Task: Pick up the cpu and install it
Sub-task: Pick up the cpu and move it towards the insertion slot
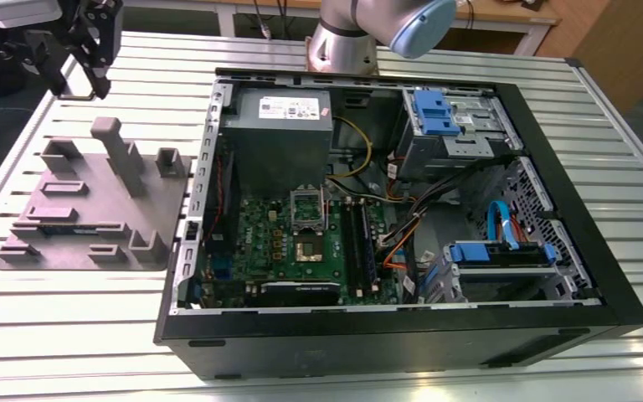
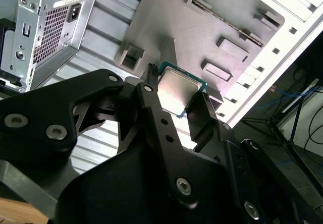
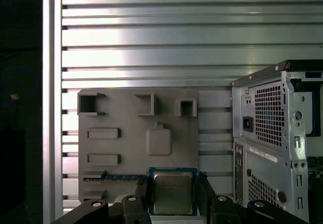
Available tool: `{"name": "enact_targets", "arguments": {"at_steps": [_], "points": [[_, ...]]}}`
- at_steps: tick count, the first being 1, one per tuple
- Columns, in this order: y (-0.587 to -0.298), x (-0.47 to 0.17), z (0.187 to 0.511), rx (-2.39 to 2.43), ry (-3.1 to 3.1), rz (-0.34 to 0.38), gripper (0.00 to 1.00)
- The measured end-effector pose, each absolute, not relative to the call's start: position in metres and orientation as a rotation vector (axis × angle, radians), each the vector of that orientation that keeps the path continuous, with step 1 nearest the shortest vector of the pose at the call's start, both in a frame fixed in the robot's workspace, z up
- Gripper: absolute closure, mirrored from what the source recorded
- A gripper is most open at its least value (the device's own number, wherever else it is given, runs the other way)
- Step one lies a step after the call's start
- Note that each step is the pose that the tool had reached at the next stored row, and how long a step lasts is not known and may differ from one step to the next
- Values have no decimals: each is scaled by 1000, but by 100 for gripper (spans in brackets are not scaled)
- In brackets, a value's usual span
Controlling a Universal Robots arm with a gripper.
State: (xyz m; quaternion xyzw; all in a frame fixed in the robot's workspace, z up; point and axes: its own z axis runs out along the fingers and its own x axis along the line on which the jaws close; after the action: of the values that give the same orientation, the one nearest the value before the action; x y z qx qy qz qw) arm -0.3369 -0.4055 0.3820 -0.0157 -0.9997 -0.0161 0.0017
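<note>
Slatted metal bench (image 1: pixel 623 126) w/ grey moulded tray (image 1: pixel 87 209) and open PC case (image 1: pixel 411 335) side by side. Gripper (image 1: pixel 79 84) hangs up above the tray at the exterior view's left, jaws narrow, clamped on opposite edges of the cpu (image 3: pixel 172 192), metal top facing the first wrist view. Motherboard socket (image 1: pixel 307 249) sits inside the case, well apart toward the exterior view's right.

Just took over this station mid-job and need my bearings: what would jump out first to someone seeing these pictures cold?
The cpu, a silver-topped square chip, is clamped in the gripper in both wrist views, clear of the grey moulded tray. In the exterior view the gripper hangs at the exterior view's upper left, over the slatted table, while the open computer case with its green motherboard takes the middle.
</note>
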Motion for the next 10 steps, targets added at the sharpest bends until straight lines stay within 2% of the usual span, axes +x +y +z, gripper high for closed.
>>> {"name": "enact_targets", "arguments": {"at_steps": [10], "points": [[-406,-335,382,-49,-3137,-51,53]]}}
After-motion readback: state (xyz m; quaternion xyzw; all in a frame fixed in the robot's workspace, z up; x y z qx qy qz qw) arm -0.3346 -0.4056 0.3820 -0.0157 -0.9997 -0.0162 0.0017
